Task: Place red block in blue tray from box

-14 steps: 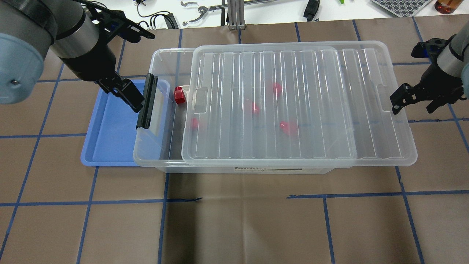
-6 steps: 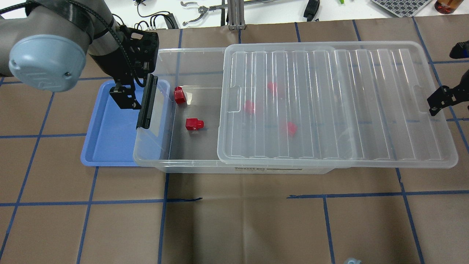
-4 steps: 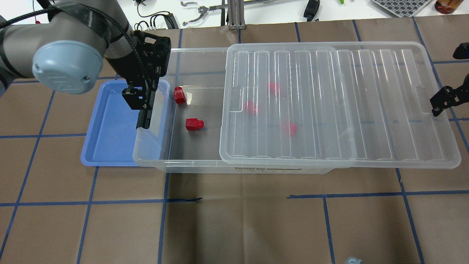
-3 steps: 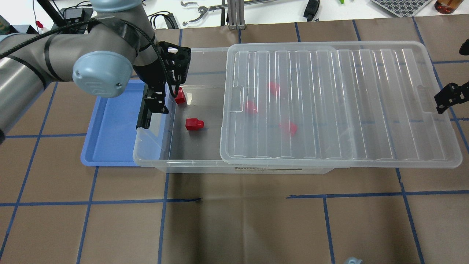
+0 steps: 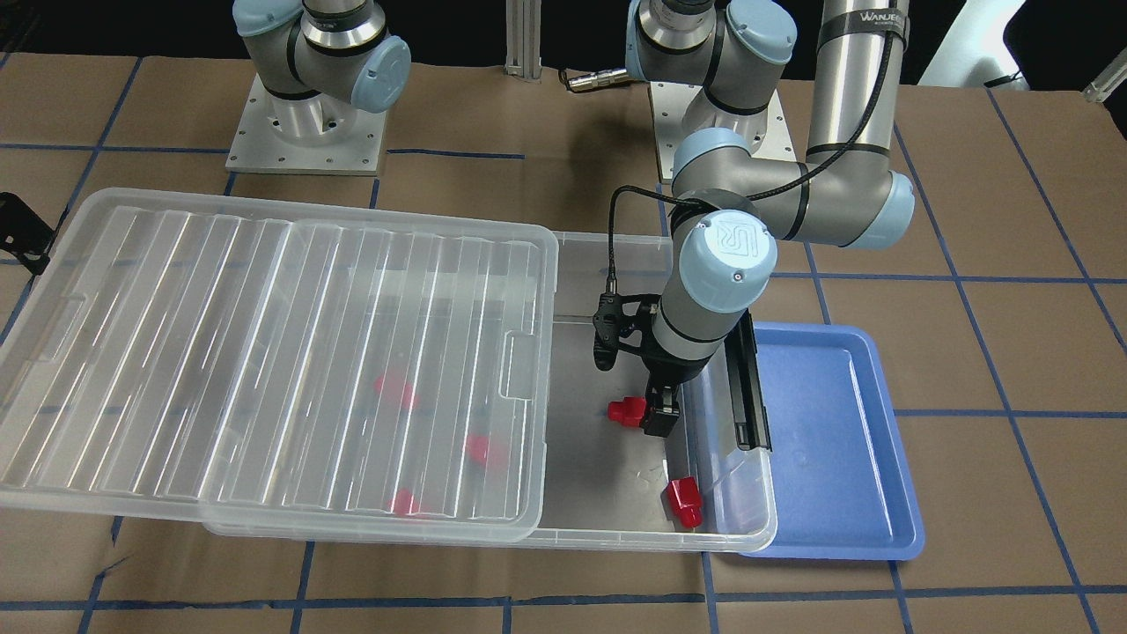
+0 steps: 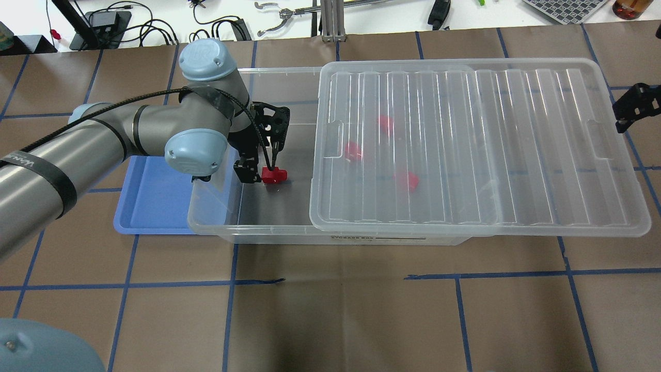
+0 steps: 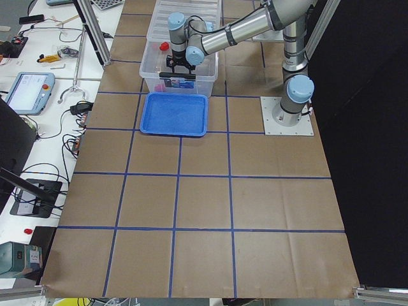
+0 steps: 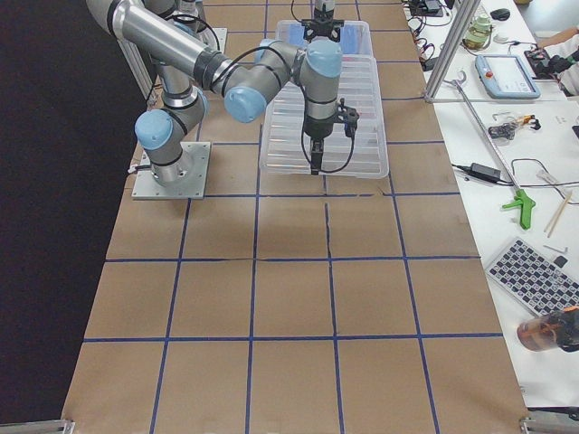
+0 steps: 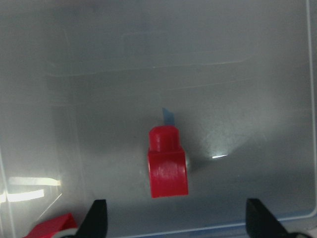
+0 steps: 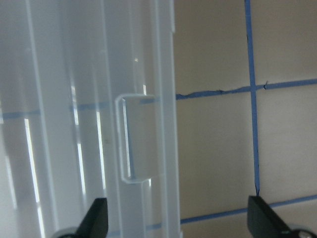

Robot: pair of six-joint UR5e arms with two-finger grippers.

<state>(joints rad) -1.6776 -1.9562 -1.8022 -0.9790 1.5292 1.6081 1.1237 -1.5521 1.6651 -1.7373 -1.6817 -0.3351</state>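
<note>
The clear box has its ribbed lid slid right, leaving the left end open. My left gripper is open inside that open end, just above a red block lying on the box floor; the left wrist view shows this block between and ahead of the open fingertips. A second red block lies near the box's end wall. Three more red blocks show under the lid. The blue tray lies left of the box, partly under its rim. My right gripper is open and empty beyond the lid's right end.
A black latch bar stands on the box's end beside the tray. The lid overhangs the box's right end by far. Brown paper with blue tape lines covers the table. Tools and cables lie beyond the far edge.
The lid has slid to the right, uncovering a second red block. My left gripper has moved from above the tray over the latch end into the box. My right gripper has drawn back from the lid.
</note>
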